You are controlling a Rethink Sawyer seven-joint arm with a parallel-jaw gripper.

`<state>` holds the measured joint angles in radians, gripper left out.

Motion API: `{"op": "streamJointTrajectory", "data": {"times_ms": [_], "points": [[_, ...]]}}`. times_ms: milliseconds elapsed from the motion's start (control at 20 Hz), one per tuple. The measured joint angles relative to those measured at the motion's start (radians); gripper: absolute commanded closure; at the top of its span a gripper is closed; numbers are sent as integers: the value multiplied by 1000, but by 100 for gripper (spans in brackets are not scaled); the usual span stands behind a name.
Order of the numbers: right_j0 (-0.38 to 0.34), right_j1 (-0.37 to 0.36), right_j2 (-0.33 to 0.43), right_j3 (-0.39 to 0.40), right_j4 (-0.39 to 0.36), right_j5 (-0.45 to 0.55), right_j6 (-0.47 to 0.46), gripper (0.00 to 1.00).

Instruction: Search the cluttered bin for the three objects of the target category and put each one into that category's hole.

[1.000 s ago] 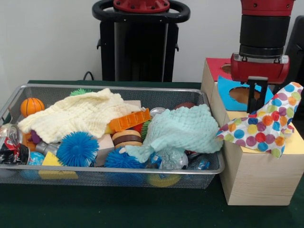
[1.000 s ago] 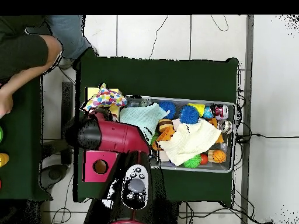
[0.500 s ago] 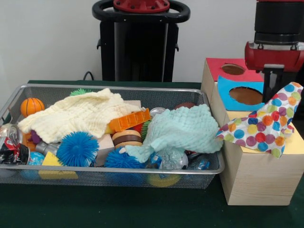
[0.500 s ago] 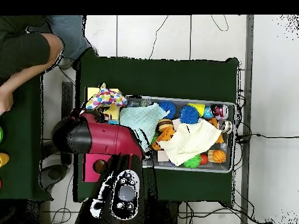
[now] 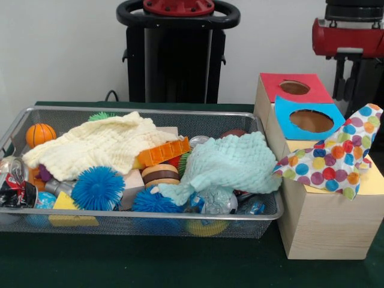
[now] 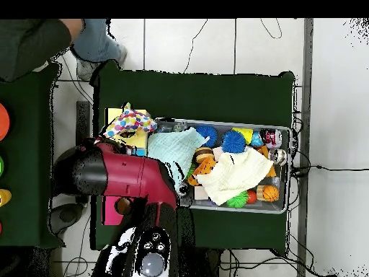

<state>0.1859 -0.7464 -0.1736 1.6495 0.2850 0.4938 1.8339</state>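
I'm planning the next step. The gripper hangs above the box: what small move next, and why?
Probably lower the gripper onto the spotted cloth: it drapes over the box's yellow top and front edge, not down any hole, and the gripper hangs above it.

Front view is evenly lit w/ soft, diffuse light, no harsh glare. The white wall [image 5: 60, 54] reads bright; the dark green tabletop [image 5: 150, 264] stays dim w/ little detail. A faint shadow sits under the mesh bin [image 5: 144, 231] & along the base of the wooden box [image 5: 324, 231]. Small highlights glint on the crushed can [image 5: 13, 180] & the clear crinkly wrap [image 5: 216, 201]. Focus is slightly soft overall, mild grain. Overhead view is flatter; pale floor tiles [image 6: 216, 43] look near washed out.
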Motion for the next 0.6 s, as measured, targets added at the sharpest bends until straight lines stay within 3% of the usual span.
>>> {"op": "streamJointTrajectory", "data": {"times_ms": [600], "points": [[10, -30, -39, -34, -2, 53, 0, 100]]}}
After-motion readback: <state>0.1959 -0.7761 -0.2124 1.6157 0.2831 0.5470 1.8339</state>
